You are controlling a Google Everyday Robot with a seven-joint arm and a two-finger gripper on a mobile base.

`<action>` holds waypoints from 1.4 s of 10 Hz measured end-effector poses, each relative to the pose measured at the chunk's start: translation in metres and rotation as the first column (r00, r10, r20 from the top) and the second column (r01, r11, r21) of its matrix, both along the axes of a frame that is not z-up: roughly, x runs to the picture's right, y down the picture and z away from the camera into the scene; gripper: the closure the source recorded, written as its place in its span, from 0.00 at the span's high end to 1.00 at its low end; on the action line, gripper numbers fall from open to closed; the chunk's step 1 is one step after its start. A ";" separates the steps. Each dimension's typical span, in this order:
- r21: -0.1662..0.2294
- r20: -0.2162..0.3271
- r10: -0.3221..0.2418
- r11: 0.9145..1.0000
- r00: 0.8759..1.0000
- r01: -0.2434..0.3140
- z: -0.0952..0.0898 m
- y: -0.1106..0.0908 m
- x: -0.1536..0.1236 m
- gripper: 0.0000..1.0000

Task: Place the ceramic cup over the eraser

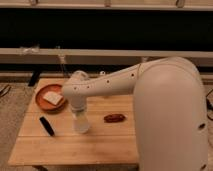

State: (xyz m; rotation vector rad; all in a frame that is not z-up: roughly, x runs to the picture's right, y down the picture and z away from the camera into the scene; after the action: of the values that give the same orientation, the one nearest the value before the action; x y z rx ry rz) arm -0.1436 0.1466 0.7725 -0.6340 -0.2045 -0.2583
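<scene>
The ceramic cup [81, 124] is small, white and tapered, and stands upright on the wooden table [100, 145] left of centre. My gripper [79, 113] points straight down right over the cup's top, at its rim, and hides the upper part of the cup. The eraser [46, 126] is a slim black bar lying flat on the table to the left of the cup, a short gap away from it.
A reddish-brown bowl [41, 92] holding a white flat slab [52, 98] stands at the table's back left. A reddish-brown oval lump [114, 118] lies right of the cup. My arm's large white body [170, 115] fills the right side. A dark wall with a rail runs behind.
</scene>
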 end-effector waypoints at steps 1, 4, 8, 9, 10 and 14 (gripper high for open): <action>0.000 0.000 -0.002 1.000 1.000 0.002 0.000 0.000 0.000 0.29; 0.002 0.005 0.013 1.000 1.000 -0.013 -0.008 -0.012 0.003 0.01; 0.047 0.051 0.015 0.999 0.999 -0.018 -0.048 -0.051 0.000 0.00; 0.069 0.084 -0.002 0.998 0.996 -0.004 -0.071 -0.063 -0.006 0.00; 0.084 0.107 -0.016 0.996 0.994 0.007 -0.086 -0.070 -0.011 0.00; 0.164 0.231 -0.116 0.983 0.966 0.079 -0.149 -0.094 -0.047 0.00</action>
State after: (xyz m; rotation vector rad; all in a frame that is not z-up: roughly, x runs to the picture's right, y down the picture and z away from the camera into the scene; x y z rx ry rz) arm -0.1906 0.0523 0.6231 -0.4588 -0.3824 -0.4426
